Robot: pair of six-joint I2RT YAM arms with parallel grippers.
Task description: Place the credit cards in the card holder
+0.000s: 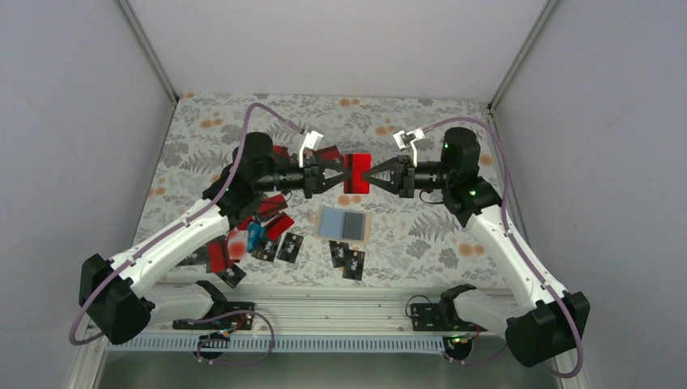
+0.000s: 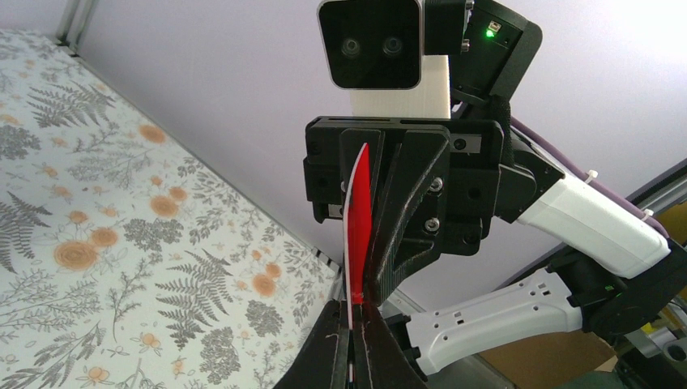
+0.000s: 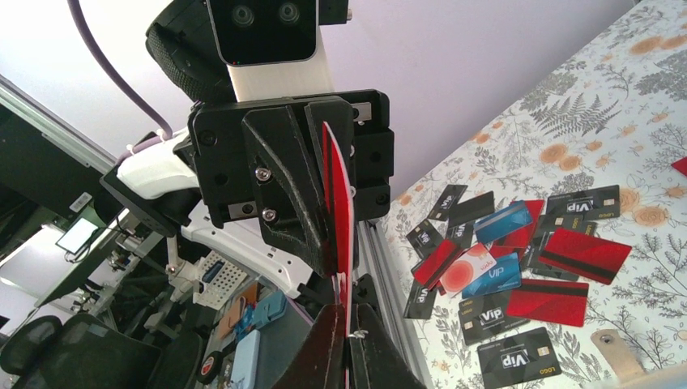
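A red credit card point(image 1: 356, 173) hangs in mid-air above the back of the table, pinched at both ends. My left gripper point(image 1: 341, 173) is shut on its left edge and my right gripper point(image 1: 371, 174) is shut on its right edge, tips facing each other. The left wrist view shows the card point(image 2: 358, 219) edge-on between my left gripper point(image 2: 354, 324) and the opposing fingers point(image 2: 405, 235). In the right wrist view the card point(image 3: 340, 203) stands edge-on in my right gripper point(image 3: 347, 324). The card holder point(image 1: 344, 224) lies open and flat below, grey-blue inside up.
A heap of red, black and blue cards point(image 1: 259, 231) lies at the left under the left arm, also seen as the heap point(image 3: 518, 251). Two black cards point(image 1: 347, 259) lie in front of the holder. Grey walls enclose the floral table point(image 1: 421, 235).
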